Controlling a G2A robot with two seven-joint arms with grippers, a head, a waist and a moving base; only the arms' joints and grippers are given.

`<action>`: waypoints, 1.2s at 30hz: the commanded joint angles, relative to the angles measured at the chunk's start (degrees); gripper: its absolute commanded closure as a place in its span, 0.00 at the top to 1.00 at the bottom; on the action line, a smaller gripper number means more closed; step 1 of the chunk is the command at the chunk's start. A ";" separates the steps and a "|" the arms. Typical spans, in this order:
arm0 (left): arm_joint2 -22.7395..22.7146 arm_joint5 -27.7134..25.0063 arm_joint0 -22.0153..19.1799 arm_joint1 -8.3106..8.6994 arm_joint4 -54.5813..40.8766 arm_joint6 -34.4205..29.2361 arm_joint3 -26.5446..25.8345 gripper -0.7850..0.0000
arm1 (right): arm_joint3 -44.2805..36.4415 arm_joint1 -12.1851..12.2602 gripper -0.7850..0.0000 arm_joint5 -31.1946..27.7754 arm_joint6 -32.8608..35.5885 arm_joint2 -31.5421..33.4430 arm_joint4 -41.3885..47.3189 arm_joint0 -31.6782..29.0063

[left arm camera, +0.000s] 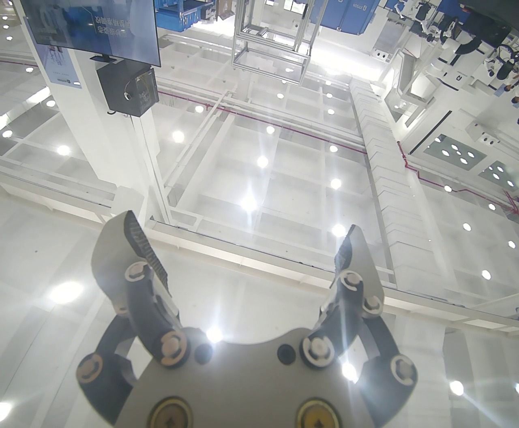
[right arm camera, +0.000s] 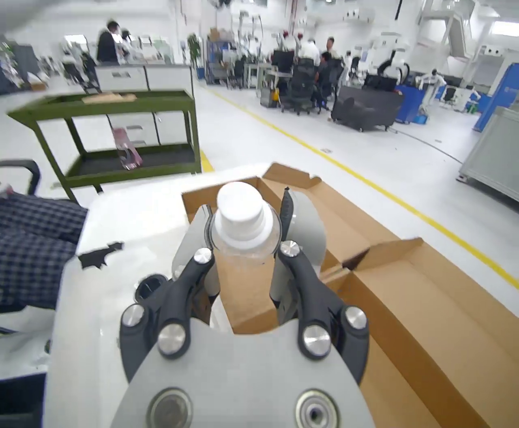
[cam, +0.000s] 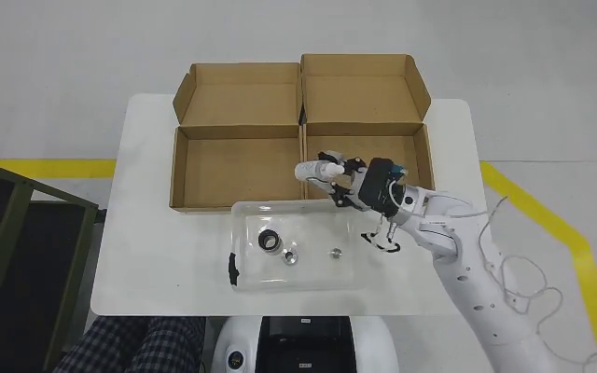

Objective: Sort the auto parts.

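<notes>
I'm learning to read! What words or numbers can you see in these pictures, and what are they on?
On the hanging screen: pale writing, too small to read.
On the blue panel: tiny print, unreadable.
On the bottle and the cardboard boxes: no writing visible.

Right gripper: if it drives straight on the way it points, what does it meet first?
The right gripper, shut on the bottle, points across the left cardboard box. The bottle leads, but its height above the box is unclear, so I can't tell what, if anything, it would meet first.
</notes>
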 commanded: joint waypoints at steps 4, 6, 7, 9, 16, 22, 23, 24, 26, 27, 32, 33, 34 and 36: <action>0.00 0.00 0.00 0.00 0.00 0.00 0.00 1.00 | 2.42 0.09 0.00 2.86 6.17 0.43 -1.21 1.34; 0.00 0.00 0.00 0.00 0.00 0.00 0.00 1.00 | 3.85 0.08 0.00 3.43 8.03 0.57 -1.01 2.35; 0.00 0.00 0.00 0.00 0.00 0.00 0.00 1.00 | 4.51 0.09 0.00 3.97 9.09 0.55 -1.82 2.86; 0.00 0.00 0.00 0.00 0.00 0.00 0.00 1.00 | 5.86 0.02 0.00 4.81 10.29 0.01 -2.70 3.49; 0.00 0.00 0.00 0.00 0.00 0.00 0.00 1.00 | 13.30 -0.84 0.00 5.66 12.04 -2.91 -0.04 7.37; 0.00 0.00 0.00 0.00 0.00 0.00 0.00 1.00 | 17.34 -1.52 0.00 4.67 14.54 -5.31 1.56 11.21; 0.00 0.00 0.00 0.00 0.00 0.00 0.00 1.00 | 17.94 -1.66 0.00 4.83 14.96 -5.80 1.47 11.80; 0.00 0.00 0.00 0.00 0.00 0.00 0.00 1.00 | 18.63 -1.81 0.00 5.00 15.19 -6.33 1.39 12.40; 0.00 0.00 0.00 0.00 0.00 0.00 0.00 1.00 | 20.61 -2.15 0.00 6.07 15.41 -7.25 1.22 13.56; 0.00 0.00 0.00 0.00 0.00 0.00 0.00 1.00 | 21.48 -2.33 0.00 6.60 15.76 -7.82 0.72 14.22; 0.00 0.00 0.00 0.00 0.00 0.00 0.00 1.00 | 25.54 -3.13 0.31 7.51 15.19 -9.66 1.68 16.30; 0.00 0.00 0.00 0.00 0.00 0.00 0.00 1.00 | 26.20 -3.24 0.39 7.48 15.15 -9.92 1.73 16.63; 0.00 0.00 0.00 0.00 0.00 0.00 0.00 1.00 | 26.78 -3.35 0.41 7.42 15.18 -10.17 1.80 16.94; 0.00 0.00 0.00 0.00 0.00 0.00 0.00 1.00 | 27.64 -3.53 0.40 7.38 15.03 -10.55 1.94 17.40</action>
